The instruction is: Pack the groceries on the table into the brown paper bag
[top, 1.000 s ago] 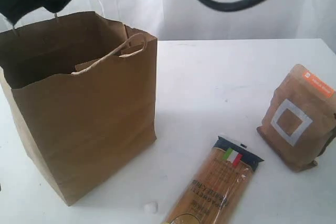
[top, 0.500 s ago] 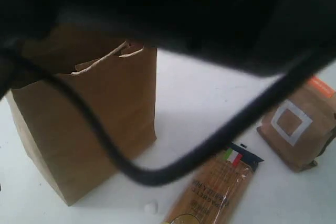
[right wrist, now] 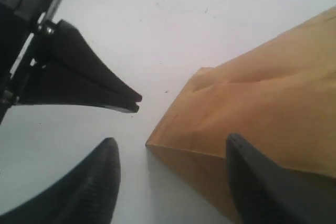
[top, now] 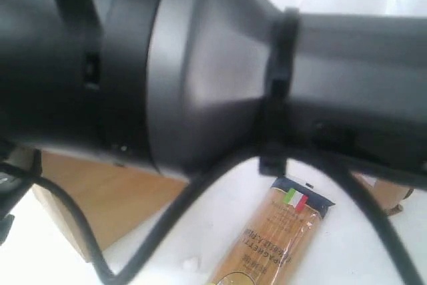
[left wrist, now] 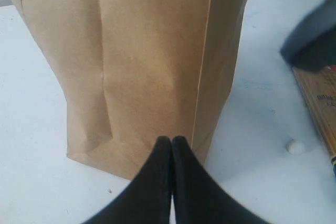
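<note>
The left gripper (left wrist: 171, 141) is pressed fully closed with nothing between its tips. It sits low over the white bench (left wrist: 37, 145), just in front of a lower corner of the brown paper bag (left wrist: 142, 51), which stands upright. The right gripper (right wrist: 172, 142) is parted wide and empty, and a lower corner of the bag shows between its fingers. Near the bag on the bench lie a small white lump (left wrist: 295, 147) and the spaghetti packet (top: 273, 238). A dark arm (top: 200, 65) close to the exterior camera blocks most of that view.
</note>
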Controlling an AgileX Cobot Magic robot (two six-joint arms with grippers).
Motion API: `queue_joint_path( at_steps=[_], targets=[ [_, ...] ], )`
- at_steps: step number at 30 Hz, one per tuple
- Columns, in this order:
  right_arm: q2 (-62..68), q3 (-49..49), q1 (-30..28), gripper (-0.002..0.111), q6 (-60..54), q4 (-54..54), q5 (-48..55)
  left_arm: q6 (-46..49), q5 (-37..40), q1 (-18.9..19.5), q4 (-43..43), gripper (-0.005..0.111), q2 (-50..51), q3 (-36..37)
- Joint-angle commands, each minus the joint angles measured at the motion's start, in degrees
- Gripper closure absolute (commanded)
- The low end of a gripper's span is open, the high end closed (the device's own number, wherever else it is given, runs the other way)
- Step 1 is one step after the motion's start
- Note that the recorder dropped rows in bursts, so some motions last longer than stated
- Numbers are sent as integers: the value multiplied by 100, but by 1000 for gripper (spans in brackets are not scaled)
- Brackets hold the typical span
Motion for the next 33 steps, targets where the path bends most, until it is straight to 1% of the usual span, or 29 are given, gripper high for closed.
queue_joint_path(
  at_steps=[1, 11, 18, 22, 29, 33],
  targets=[
    [-181, 475, 40, 53, 329, -2, 38, -31, -22, 11, -6, 106, -30, 17],
    [-827, 1754, 16, 53, 893, -222, -295, -31, -22, 11, -6, 106, -30, 17],
    [-1204, 2454, 4, 53, 973, -297, -665, -31, -22, 11, -6, 106, -30, 17],
    [-1350, 2842, -143, 53, 1598, -540, -890, -31, -22, 11, -6, 106, -30, 17],
    [-1409, 3336, -476, 53, 3258, -793, -1056, -31, -22, 11, -6, 106, -30, 17],
    [-1409, 3656, -651, 53, 3656, -793, -1313, -31, -22, 11, -6, 106, -30, 17]
  ],
)
